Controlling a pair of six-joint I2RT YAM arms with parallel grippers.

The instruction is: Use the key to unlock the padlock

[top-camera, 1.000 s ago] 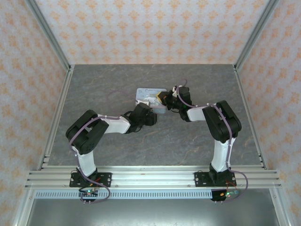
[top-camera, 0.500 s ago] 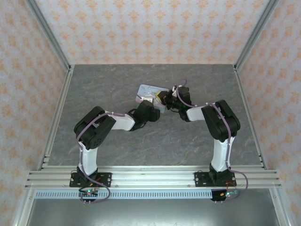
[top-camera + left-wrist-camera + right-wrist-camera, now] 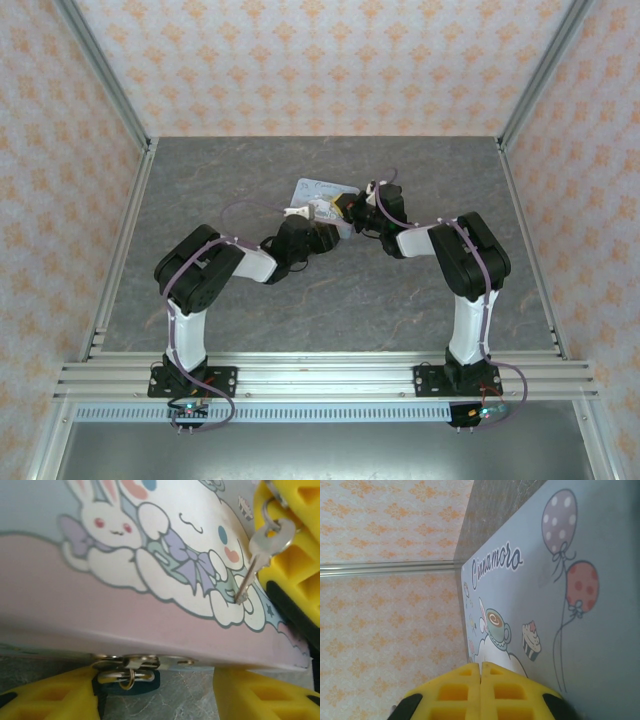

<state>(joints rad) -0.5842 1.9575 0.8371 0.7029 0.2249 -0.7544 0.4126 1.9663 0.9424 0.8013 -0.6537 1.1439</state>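
The padlock (image 3: 127, 676), dark bluish with a silvery shackle, hangs from the hasp on the front edge of the pale blue cartoon tin (image 3: 150, 555). It lies low between the yellow fingers of my left gripper (image 3: 155, 692), which is open, and sits close against the left finger (image 3: 45, 700). The silvery key (image 3: 270, 540) hangs from its ring in my right gripper's yellow fingers (image 3: 295, 555), its tip touching the tin lid. Seen from the right wrist, the right gripper (image 3: 481, 669) is shut above the lid (image 3: 580, 580). Both grippers meet at the tin (image 3: 322, 192) from its sides.
The tin sits mid-table on the grey stone-patterned surface (image 3: 200, 190). Patterned walls and metal frame posts (image 3: 110, 100) enclose the table on three sides. The rail (image 3: 320, 375) carrying the arm bases runs along the near edge.
The tin has turned and its left end has swung farther back. My left arm has pulled in towards the tin, and its jaws have narrowed a little. The right arm has stayed put.
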